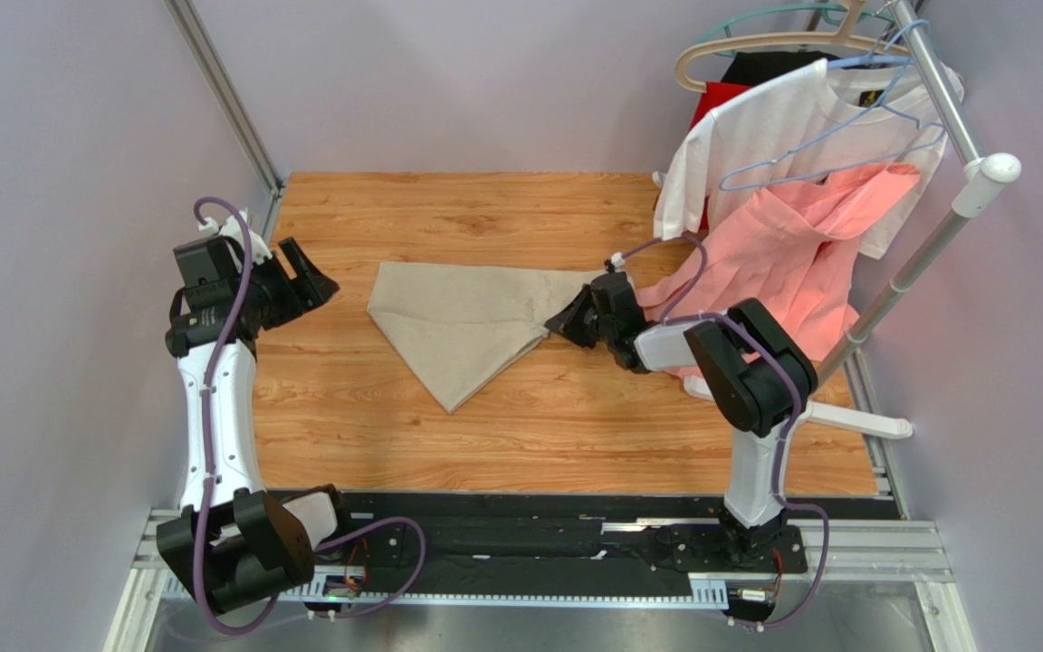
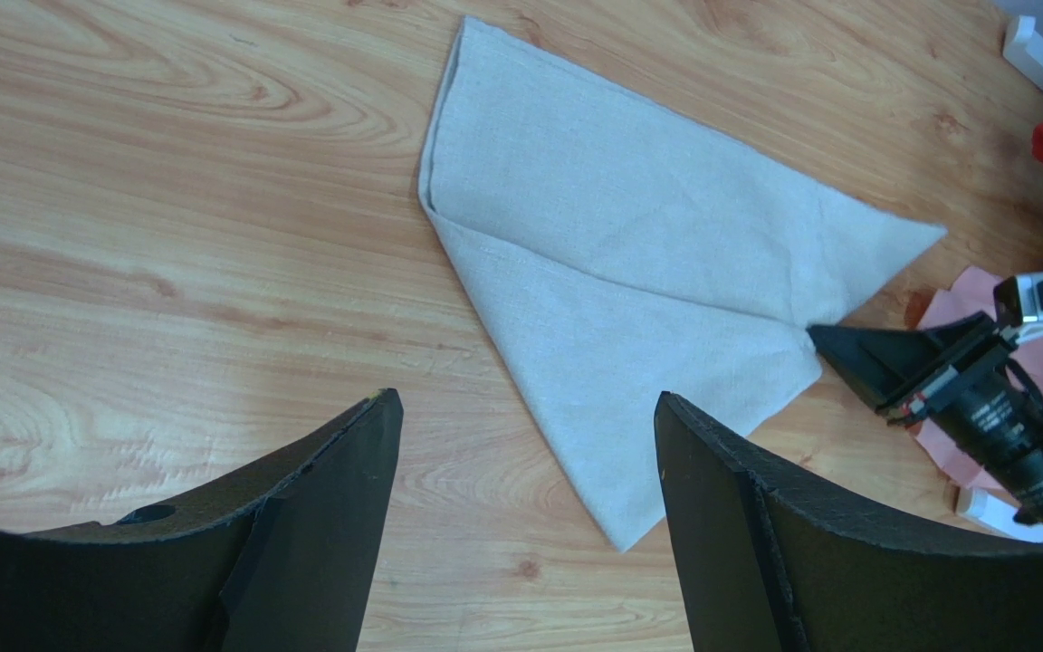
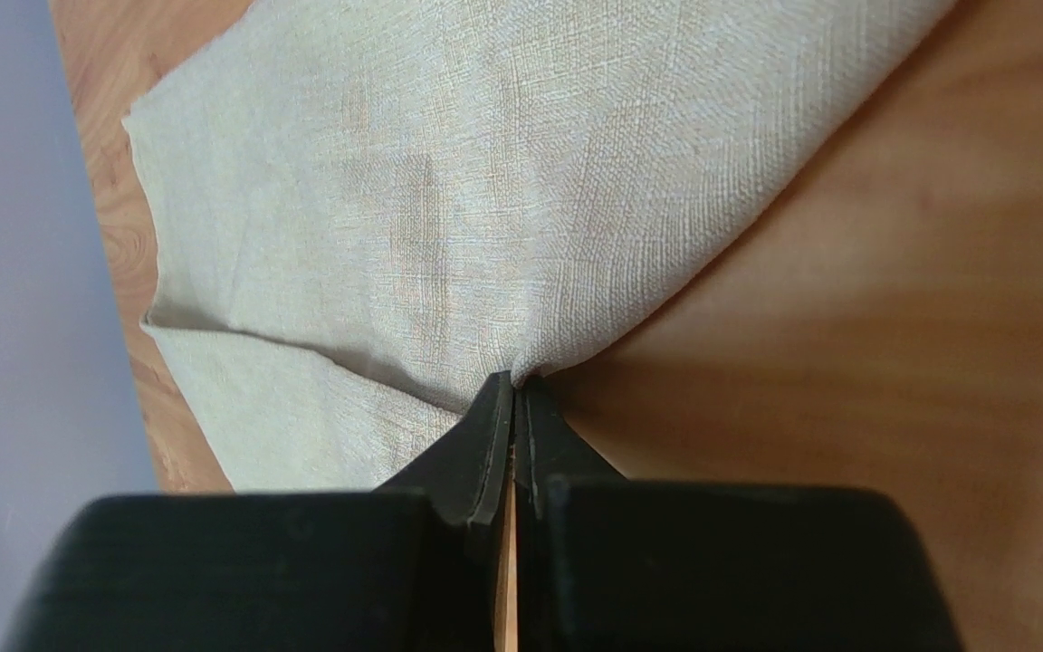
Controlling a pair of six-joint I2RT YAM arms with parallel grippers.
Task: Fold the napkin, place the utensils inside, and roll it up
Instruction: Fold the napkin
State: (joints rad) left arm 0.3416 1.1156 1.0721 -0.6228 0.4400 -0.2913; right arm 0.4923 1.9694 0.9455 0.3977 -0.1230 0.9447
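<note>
**Inspector:** At the right edge of the napkin point(image 1: 466, 326), mid-surface point(image 1: 350, 435): status?

**Operator:** My right pincer point(image 3: 514, 397) is closed tight, pinching the cloth there. My left pincer point(image 1: 307, 285) stands wide apart, holding nothing, well left of the cloth.

**Inspector:** Recommendation?

**Operator:** I judge the fold unfinished. Lift low, carry the pinched edge across flat, and align the edges before release.

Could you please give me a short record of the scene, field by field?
napkin: folded, roughly triangular, lying on the table
right gripper: shut on the napkin's right-side edge
left gripper: open, left of the napkin, holding nothing
utensils: not in view
background: white T-shirt and pink garment on a rack
</note>
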